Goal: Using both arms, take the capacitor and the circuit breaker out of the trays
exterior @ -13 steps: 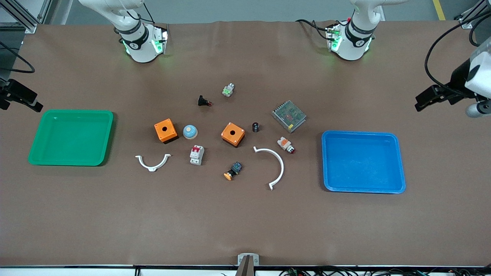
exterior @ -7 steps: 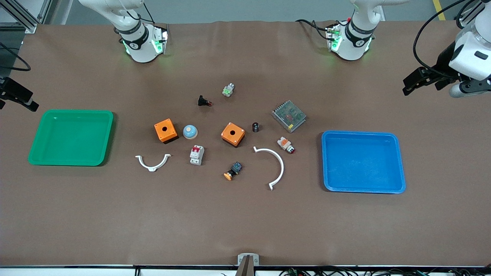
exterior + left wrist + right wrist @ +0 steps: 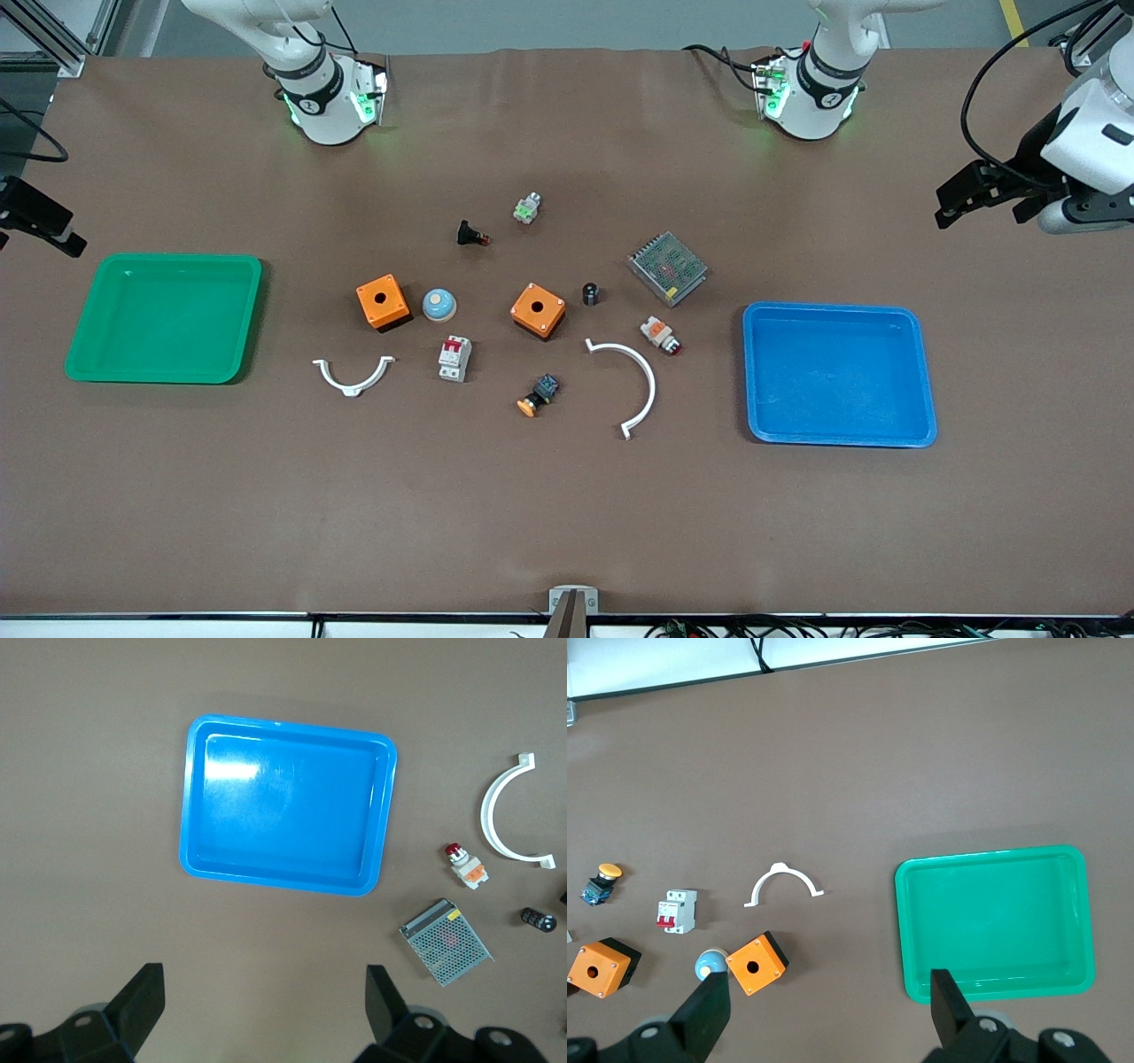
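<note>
Right tool [image 3: 40, 221]: at the far left edge of the front view, up in the air over the bare tabletop [image 3: 567, 514] just above the green tray in the frame; its fingers [image 3: 709, 1014] stand wide apart and hold nothing.
Green tray [image 3: 165, 317]: left of centre, empty, at the right arm's end of the tabletop.
Breaker [image 3: 454, 358]: centre-left, lying flat on the tabletop, below the blue-domed button [image 3: 438, 305] in the frame and between the small white arc [image 3: 353, 376] and the orange box [image 3: 538, 310].
Capacitor [image 3: 590, 293]: centre of the frame, standing between that orange box and the metal mesh unit [image 3: 667, 268].
Blue tray [image 3: 838, 373]: right of centre, empty.
Left tool [image 3: 983, 190]: upper right of the front view, in the air over bare tabletop above the blue tray; fingers [image 3: 137, 1001] spread apart, empty.
</note>
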`<act>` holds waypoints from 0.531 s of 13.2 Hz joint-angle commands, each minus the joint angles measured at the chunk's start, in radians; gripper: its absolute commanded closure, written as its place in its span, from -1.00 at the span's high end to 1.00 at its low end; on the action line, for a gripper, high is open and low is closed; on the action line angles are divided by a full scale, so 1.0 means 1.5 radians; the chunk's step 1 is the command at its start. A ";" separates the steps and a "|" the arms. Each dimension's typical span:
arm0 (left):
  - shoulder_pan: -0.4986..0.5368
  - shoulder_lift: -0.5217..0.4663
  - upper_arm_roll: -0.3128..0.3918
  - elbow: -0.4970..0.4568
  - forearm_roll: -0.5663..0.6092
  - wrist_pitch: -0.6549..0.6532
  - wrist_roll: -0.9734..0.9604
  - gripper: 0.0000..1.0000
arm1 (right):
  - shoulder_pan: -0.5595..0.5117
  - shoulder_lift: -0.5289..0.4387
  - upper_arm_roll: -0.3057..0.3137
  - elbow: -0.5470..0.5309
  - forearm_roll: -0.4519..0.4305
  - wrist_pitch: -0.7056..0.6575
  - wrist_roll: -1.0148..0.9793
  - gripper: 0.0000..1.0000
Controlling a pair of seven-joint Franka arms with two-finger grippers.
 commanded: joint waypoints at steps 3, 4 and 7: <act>-0.002 0.009 -0.004 0.031 0.027 -0.023 0.012 1.00 | -0.009 0.011 0.011 0.021 -0.011 -0.011 0.001 1.00; -0.002 0.010 -0.004 0.031 0.026 -0.024 0.012 1.00 | -0.009 0.011 0.011 0.021 -0.011 -0.011 0.001 1.00; -0.004 0.013 -0.004 0.037 0.018 -0.024 0.005 1.00 | -0.009 0.011 0.011 0.021 -0.011 -0.011 0.000 1.00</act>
